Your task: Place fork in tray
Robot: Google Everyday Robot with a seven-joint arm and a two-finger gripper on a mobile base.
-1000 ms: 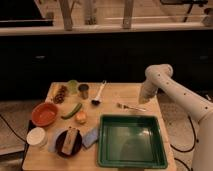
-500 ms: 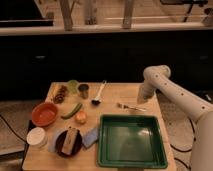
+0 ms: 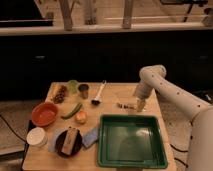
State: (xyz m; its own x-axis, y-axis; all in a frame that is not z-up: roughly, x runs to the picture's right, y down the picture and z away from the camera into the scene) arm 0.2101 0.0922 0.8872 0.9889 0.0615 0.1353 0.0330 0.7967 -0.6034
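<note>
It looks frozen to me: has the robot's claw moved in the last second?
Yes. The gripper has moved slightly left, nearer the far rim of the tray, beside the fork.

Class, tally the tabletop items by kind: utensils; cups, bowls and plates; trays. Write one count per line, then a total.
Utensils: 2 (fork, just left of the end effector; white-handled utensil)
Cups, bowls and plates: 5 (green cup, metal cup, orange bowl, white tub, dark plate)
Trays: 1 (green tray)
Total: 8
</note>
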